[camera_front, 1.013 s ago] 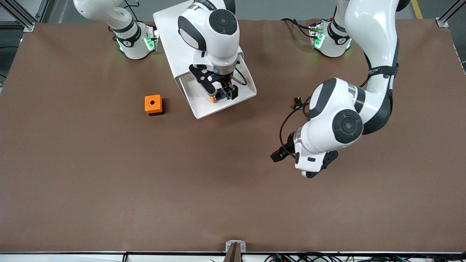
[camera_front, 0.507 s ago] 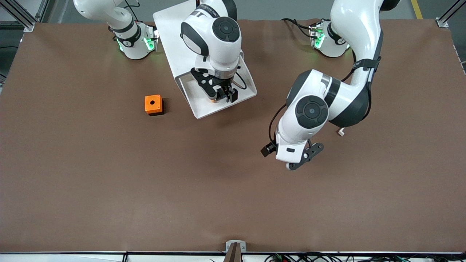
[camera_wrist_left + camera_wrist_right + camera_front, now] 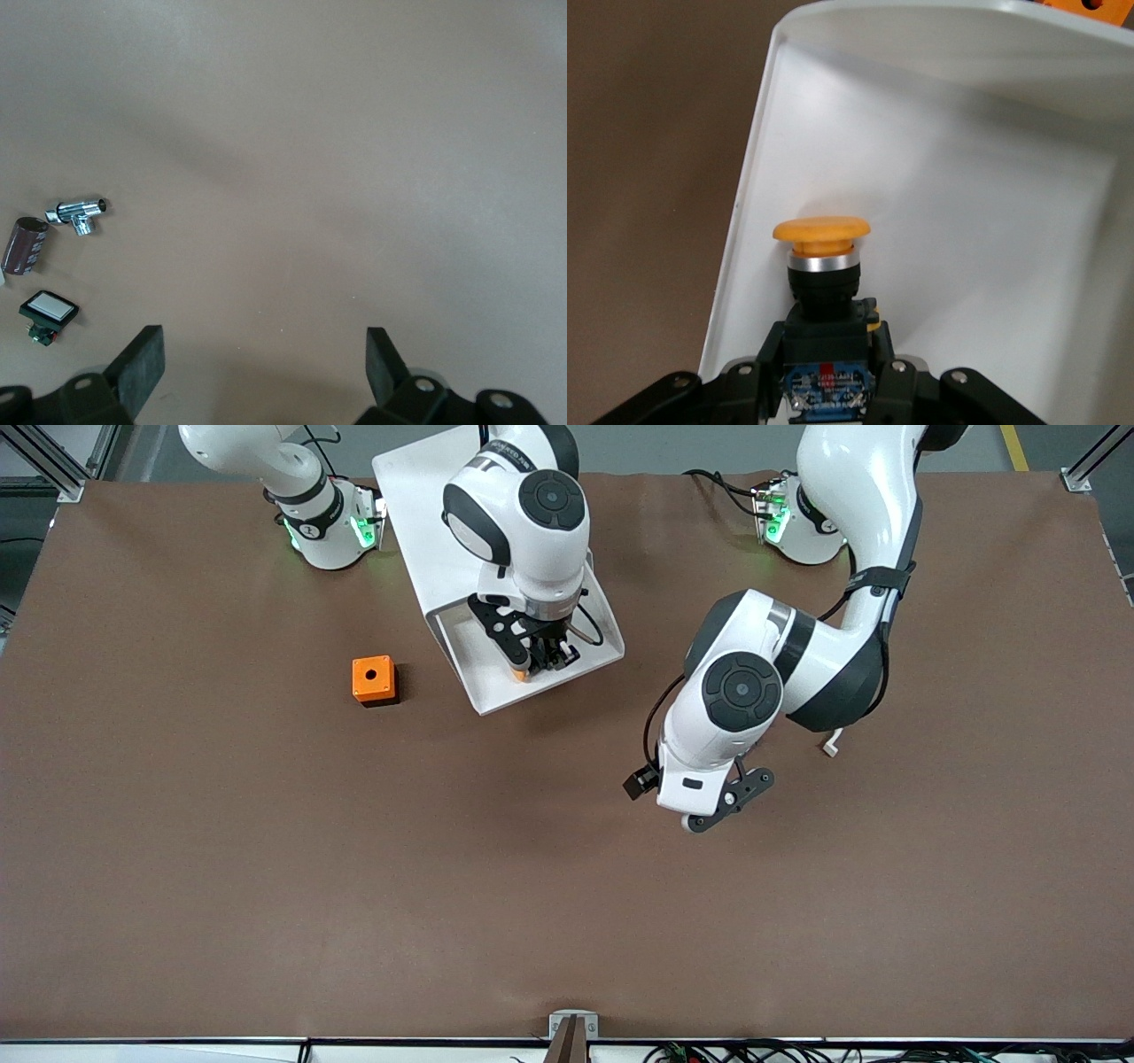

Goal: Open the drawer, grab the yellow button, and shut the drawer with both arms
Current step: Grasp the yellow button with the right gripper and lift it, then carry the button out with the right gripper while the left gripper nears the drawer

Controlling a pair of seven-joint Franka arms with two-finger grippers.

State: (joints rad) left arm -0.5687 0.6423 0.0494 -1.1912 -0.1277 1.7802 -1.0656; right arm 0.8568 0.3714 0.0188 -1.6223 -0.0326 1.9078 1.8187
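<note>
Right claw (image 3: 540, 657) down in open drawer (image 3: 592, 657), clenched on button (image 3: 821, 266); button's long axis runs straight out from fingertips, orange cap leading. Left claw (image 3: 266, 354) released, waiting over bare table (image 3: 266, 868).

right hand (image 3: 542, 657), open drawer (image 3: 592, 657), orange cube (image 3: 373, 680)

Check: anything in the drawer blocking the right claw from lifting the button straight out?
Nothing visible does. The right claw is shut on the button inside the open drawer, which shows bare white floor around it and only low walls. The left claw hangs open over bare table, clear of the drawer.
</note>
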